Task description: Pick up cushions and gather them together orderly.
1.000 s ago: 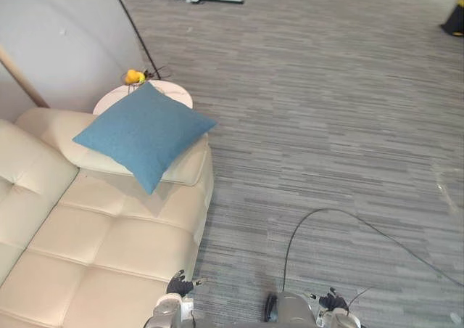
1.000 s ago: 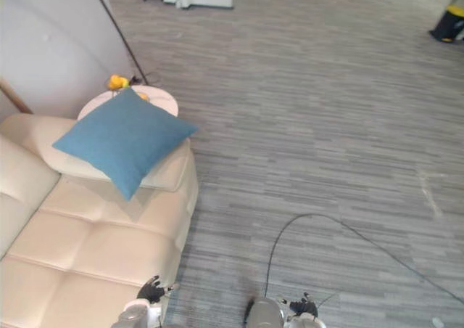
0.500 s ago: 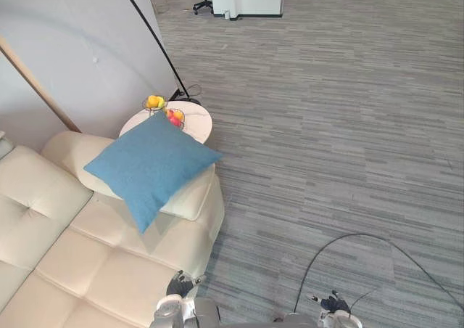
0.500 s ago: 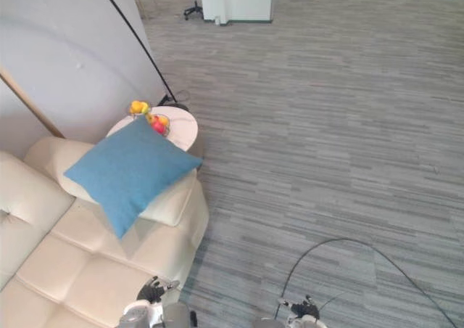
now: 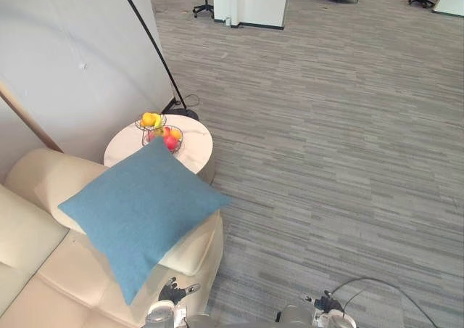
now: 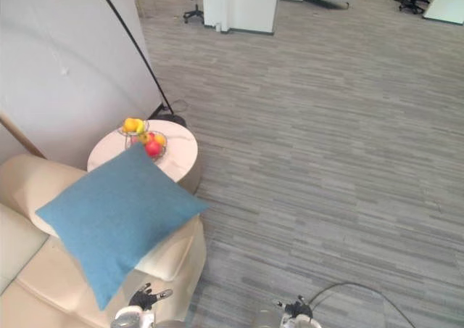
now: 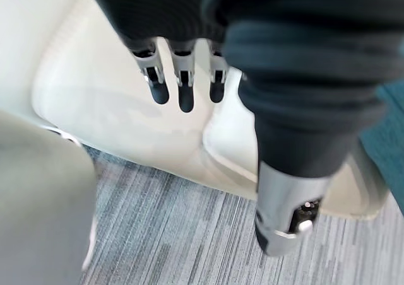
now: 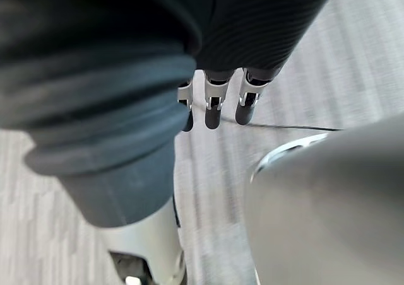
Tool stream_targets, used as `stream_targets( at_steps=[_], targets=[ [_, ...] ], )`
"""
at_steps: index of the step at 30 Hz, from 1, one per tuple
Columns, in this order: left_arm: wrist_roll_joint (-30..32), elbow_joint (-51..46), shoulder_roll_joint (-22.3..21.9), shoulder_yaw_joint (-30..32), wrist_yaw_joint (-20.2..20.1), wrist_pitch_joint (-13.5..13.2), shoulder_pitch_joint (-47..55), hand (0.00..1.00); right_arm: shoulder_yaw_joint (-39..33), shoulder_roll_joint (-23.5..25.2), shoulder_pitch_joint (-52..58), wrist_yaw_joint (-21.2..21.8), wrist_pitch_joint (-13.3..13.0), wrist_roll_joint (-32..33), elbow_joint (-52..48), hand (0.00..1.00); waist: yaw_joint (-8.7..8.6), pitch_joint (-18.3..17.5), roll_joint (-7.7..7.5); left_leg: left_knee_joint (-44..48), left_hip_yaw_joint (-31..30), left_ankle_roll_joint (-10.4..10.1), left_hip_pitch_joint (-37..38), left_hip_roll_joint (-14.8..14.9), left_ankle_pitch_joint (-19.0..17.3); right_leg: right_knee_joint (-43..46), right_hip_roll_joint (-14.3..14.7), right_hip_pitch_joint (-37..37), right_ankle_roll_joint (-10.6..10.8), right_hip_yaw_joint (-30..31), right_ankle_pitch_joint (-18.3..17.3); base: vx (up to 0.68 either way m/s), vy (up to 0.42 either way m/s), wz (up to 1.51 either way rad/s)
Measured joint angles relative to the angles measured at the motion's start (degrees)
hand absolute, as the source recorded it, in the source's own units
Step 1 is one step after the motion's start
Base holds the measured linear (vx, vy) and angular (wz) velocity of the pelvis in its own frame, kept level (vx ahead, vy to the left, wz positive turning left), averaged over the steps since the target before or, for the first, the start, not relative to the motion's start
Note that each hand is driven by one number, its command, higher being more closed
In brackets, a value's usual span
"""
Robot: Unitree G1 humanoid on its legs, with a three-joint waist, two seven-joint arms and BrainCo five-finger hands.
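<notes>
Left eye view: the blue cushion [image 5: 138, 215] lies tilted on the cream sofa's [image 5: 29, 190] armrest, just beside the round table [image 5: 194, 150] bearing fruit [image 5: 163, 130]. The whole picture has shifted since a second ago (camera moved, cushion unmoved), so approach is judged under way. Left wrist view: left hand [image 7: 183, 86] released, fingers straight, empty, near the sofa. Right wrist view: right hand [image 8: 214, 105] likewise slack, over floor [image 8: 353, 77].

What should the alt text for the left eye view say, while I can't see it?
A blue cushion lies diamond-wise on the arm of a cream sofa, beside a round white table holding baskets of fruit. Beyond them stretches grey carpet, and the left robot hand and right robot hand hang low at the near edge, both empty.
</notes>
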Motion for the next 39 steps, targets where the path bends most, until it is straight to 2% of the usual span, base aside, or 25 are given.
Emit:
stream_targets(
  at_steps=[1,2,3,4,5,6,7,9,11,12,14,15,16,19,25,28,29,31,32,33,34,35,36,37,39],
  targets=[
    [-0.06,0.01,-0.04,-0.06,0.0,0.0,-0.03,0.0,0.0,-0.02,-0.16,0.04,-0.07,0.0,-0.05,0.0,-0.18,0.1,0.17,-0.01,-0.84,0.0,0.05,0.46,0.0,-3.07,1.06,-0.52,-0.06,1.27,0.16,0.33,-0.238,0.68],
    [-0.08,0.04,-0.15,-0.04,-0.02,0.0,0.05,0.0,0.0,-0.03,-0.44,0.12,-0.1,0.01,-0.12,0.0,-0.69,0.17,0.31,0.07,-3.02,-0.33,-0.07,1.48,-0.2,-11.98,4.11,-1.5,0.25,6.89,2.06,0.3,-0.287,0.9],
    [0.02,0.02,0.33,0.07,-0.2,-0.09,0.65,0.0,-0.44,0.05,0.11,0.16,-0.09,0.06,0.03,0.0,-1.07,-0.17,-0.64,0.46,-5.0,-2.35,-0.07,1.02,-1.4,-20.08,5.25,-0.37,0.67,12.17,6.94,0.3,-0.298,0.99],
    [0.07,0.04,0.62,0.26,-0.3,-0.13,0.69,0.0,-0.84,0.13,0.46,0.19,-0.09,0.15,0.25,0.0,-1.13,-0.23,-1.35,0.84,-6.02,-3.76,0.0,0.72,-2.31,-21.25,5.05,-0.18,0.07,12.83,10.98,0.32,-0.333,0.92],
    [0.28,0.86,-0.92,1.98,-0.23,-0.21,0.57,0.0,-2.01,-1.05,0.64,0.19,-0.1,0.15,0.57,0.0,-1.04,-0.61,0.8,1.85,-8.44,-5.14,0.77,2.62,-3.17,-18.33,5.79,0.31,-1.7,10.42,8.64,0.36,-0.367,0.67],
    [0.35,0.61,-2.42,3.4,-0.15,-0.39,1.23,0.0,-2.1,-2.03,0.73,0.18,0.13,0.02,0.89,0.0,-0.52,-1.42,1.82,5.26,-8.66,-5.26,-1.23,3.39,-2.76,-18.01,5.97,0.54,-2.55,9.07,6.95,0.3,-0.306,0.55],
    [0.34,-0.03,-2.83,3.51,-0.13,-0.44,1.63,0.0,-2.02,-2.22,0.77,0.16,0.14,-0.07,0.83,0.0,-0.51,-1.59,2.1,7.46,-8.62,-5.52,-2.4,3.76,-2.59,-17.9,5.94,0.7,-2.82,8.3,6.48,0.26,-0.261,0.53],
    [0.35,-1.26,-4.0,5.63,-0.26,-0.24,1.91,0.0,-2.21,-2.25,1.51,0.11,0.07,0.02,-0.01,0.0,-0.72,-1.64,3.39,21.77,-8.29,-8.79,-9.18,5.41,0.53,-18.36,5.47,4.16,-4.15,4.47,4.39,0.21,-0.233,0.68],
    [0.35,-1.71,-3.8,5.45,-0.27,-0.37,2.22,0.0,-2.05,-2.03,2.27,0.09,0.11,0.03,0.19,0.0,-0.1,-1.61,3.08,28.18,-4.9,-8.13,-12.06,7.85,3.86,-21.22,4.83,8.56,-4.87,1.02,3.95,0.22,-0.238,0.75],
    [0.42,-1.87,-3.28,4.9,-0.44,-0.37,2.25,0.0,-2.09,-1.76,2.35,0.04,0.07,0.03,0.15,0.0,-0.18,-1.67,2.65,27.83,-0.4,-6.42,-12.3,9.23,4.88,-23.48,4.28,11.06,-4.89,-1.34,3.97,0.19,-0.189,1.07],
    [0.45,-1.86,-2.36,2.72,-0.49,-0.35,1.85,0.0,-2.26,-1.8,2.91,-0.1,0.09,0.08,0.17,0.0,-0.5,-1.72,2.2,23.8,6.45,-6.04,-13.25,10.05,4.93,-25.81,3.17,13.16,-4.8,-5.38,4.03,0.13,-0.086,0.97],
    [0.45,-1.86,-2.21,2.36,-0.52,-0.35,1.79,0.0,-2.29,-1.82,2.98,-0.14,0.12,0.09,0.21,0.0,-0.49,-1.66,2.1,22.43,7.95,-5.81,-13.23,10.07,5.08,-25.99,2.91,13.42,-4.79,-6.1,4.02,0.2,-0.027,1.19],
    [0.51,-1.28,-1.66,0.4,-0.53,-0.25,1.15,0.0,-2.82,-1.85,3.01,-0.17,0.23,0.09,0.46,0.0,-0.76,-1.62,1.73,15.98,15.06,-5.61,-12.43,9.83,5.49,-26.73,1.78,14.19,-4.24,-10.0,4.35,0.17,0.009,1.17],
    [0.83,-1.06,-0.24,-2.18,-0.62,-0.17,0.61,0.0,-3.78,-1.57,2.61,-0.2,0.59,0.09,0.99,0.0,-1.19,-1.27,0.89,9.94,19.53,-5.5,-11.51,8.09,5.6,-29.03,1.21,15.54,-3.37,-14.66,5.19,0.13,0.073,1.06],
    [0.71,0.8,0.96,-3.55,-0.68,-0.23,0.43,0.0,-2.9,-0.87,2.03,-0.17,0.58,-0.1,2.46,0.0,-1.23,-1.5,-0.94,0.92,15.52,-5.42,-5.78,4.77,5.65,-28.2,0.52,18.68,-2.87,-16.02,6.54,0.1,0.088,0.31],
    [0.96,1.49,1.11,-3.65,-0.88,-0.19,0.29,0.0,-1.7,-1.15,1.81,-0.07,0.56,-0.15,2.34,0.0,-1.75,-1.38,-0.92,-1.57,13.24,-4.33,-4.55,3.35,6.33,-16.3,-2.62,14.71,-2.65,-16.13,6.67,0.05,0.071,0.4],
    [0.97,1.74,1.44,-4.04,-0.99,-0.2,0.26,0.0,-1.64,-1.24,1.98,-0.1,0.54,-0.14,2.06,0.0,-2.34,-1.12,-1.32,-2.64,11.23,-4.16,-3.4,2.52,6.27,-7.22,-4.69,11.74,-3.24,-14.84,7.55,0.06,0.043,0.79],
    [1.03,1.71,1.66,-3.93,-1.01,-0.15,0.01,0.0,-1.33,-1.05,2.62,-0.13,0.55,-0.15,0.58,0.0,-2.68,-0.55,-0.96,-4.16,8.73,-3.07,-2.05,2.71,5.55,-0.7,-3.67,7.64,-2.1,-8.32,3.75,0.05,-0.01,0.84],
    [1.28,1.69,1.75,-3.78,-1.04,-0.2,-0.13,0.0,-0.22,-0.83,2.84,-0.02,0.49,-0.14,-0.14,0.0,-2.64,-0.45,-1.5,-4.77,6.81,-3.07,-2.06,2.83,5.55,-2.72,-0.8,6.0,-1.65,-2.23,0.32,0.01,-0.073,0.86],
    [1.55,1.8,1.65,-3.3,-1.04,-0.21,-0.34,0.0,0.1,-0.68,2.82,-0.03,0.44,-0.1,-0.35,0.0,-2.6,-0.35,-1.49,-5.24,4.65,-3.2,-2.3,2.9,5.61,-7.08,1.94,5.19,-1.78,2.44,-0.37,0.01,-0.1,0.88],
    [1.55,1.85,1.65,-3.27,-1.04,-0.24,-0.35,0.0,0.06,-0.58,2.84,-0.06,0.39,-0.06,-0.36,0.0,-2.59,-0.35,-1.49,-5.23,3.86,-3.39,-2.41,2.9,5.72,-9.39,2.89,5.14,-1.69,4.44,-0.31,-0.05,-0.155,0.88],
    [1.54,2.05,1.89,-2.32,-1.05,-0.31,-0.29,0.0,0.2,-0.15,3.25,-0.1,0.19,-0.02,-0.33,0.0,-2.63,-0.75,-2.45,-4.95,1.64,-4.01,-3.55,1.64,5.67,-17.01,4.19,6.09,-1.72,9.17,2.86,-0.05,-0.133,0.68],
    [1.56,2.05,2.07,-1.6,-1.11,-0.32,-0.31,0.0,0.32,0.09,3.47,-0.08,0.12,0.0,-0.32,0.0,-2.63,-1.01,-3.39,-4.9,1.06,-4.46,-3.9,0.78,5.35,-18.95,3.72,6.18,-2.19,9.71,3.01,-0.04,-0.193,0.87],
    [1.55,2.36,1.0,0.05,-0.88,-0.26,-0.37,0.0,-0.03,-0.14,3.48,0.02,0.1,0.14,0.02,0.0,-2.66,-1.11,-2.92,-5.13,-0.85,-5.06,-3.47,0.77,5.36,-19.28,3.49,6.92,-2.38,7.58,1.66,0.05,-0.12,0.55],
    [1.37,1.35,-1.31,3.33,-0.61,-0.4,0.73,0.0,-0.32,-1.56,3.49,-0.14,0.1,0.04,-0.12,0.0,-2.08,-1.75,0.04,-6.17,-1.37,-6.57,-3.39,2.6,6.37,-21.33,4.82,7.8,-3.07,5.97,2.14,0.13,-0.16,0.37]
  ],
)
